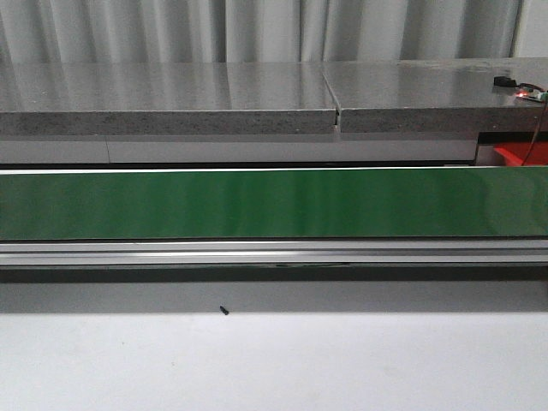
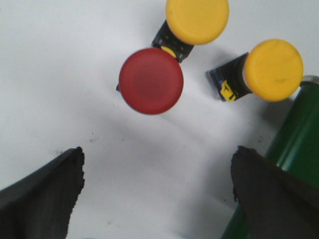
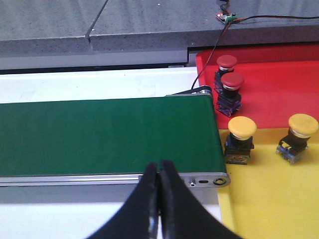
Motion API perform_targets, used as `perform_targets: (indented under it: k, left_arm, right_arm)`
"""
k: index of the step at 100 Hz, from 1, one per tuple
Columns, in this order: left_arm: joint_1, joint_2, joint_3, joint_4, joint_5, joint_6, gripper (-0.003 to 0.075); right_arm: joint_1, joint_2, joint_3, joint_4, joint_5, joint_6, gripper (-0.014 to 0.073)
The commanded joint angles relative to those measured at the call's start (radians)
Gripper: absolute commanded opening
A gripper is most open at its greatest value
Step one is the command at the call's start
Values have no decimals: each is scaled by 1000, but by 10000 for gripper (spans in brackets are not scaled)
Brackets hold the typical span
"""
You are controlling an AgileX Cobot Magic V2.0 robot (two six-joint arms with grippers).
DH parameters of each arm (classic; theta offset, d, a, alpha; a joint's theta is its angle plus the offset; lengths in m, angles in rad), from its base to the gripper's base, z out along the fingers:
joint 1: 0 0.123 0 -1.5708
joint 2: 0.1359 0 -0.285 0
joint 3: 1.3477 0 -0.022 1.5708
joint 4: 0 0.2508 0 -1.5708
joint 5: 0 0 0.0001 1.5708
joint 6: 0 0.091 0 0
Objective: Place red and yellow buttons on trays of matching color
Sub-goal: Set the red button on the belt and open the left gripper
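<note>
I saw the left tool [image 2: 157, 191] spread wide above the white desk [image 2: 50, 74], empty. Beyond its tips lay one red button [image 2: 151, 80] touching a yellow button [image 2: 197, 20]; a second yellow one [image 2: 273, 69] sat near the belt [image 2: 294, 144]. Right tool [image 3: 159, 199] was pressed together, empty, at the belt's edge. Red tray [image 3: 279, 84] held two red buttons [image 3: 230, 89]; yellow tray [image 3: 269, 199] held two yellow.
</note>
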Motion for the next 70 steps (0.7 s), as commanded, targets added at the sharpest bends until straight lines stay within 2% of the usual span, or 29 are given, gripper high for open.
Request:
perform_targets:
  k: [1, 16, 43, 52, 70]
  left_arm:
    - [1, -29, -32, -16, -75, 7, 589]
    - [1, 24, -51, -31, -107, 54, 589]
    - [-2, 91, -56, -59, -205, 54, 578]
    - [-5, 97, -56, -62, -216, 58, 516]
    - [-5, 100, -56, -62, -233, 58, 280]
  right_arm:
    - [-1, 5, -23, -3, -71, -4, -59]
    - [-1, 5, -23, -3, -71, -4, -59]
    - [-1, 5, -23, -3, -71, -4, -59]
    - [-1, 5, -23, -3, -71, -4, -59]
    - [-1, 5, -23, -3, -71, -4, -59]
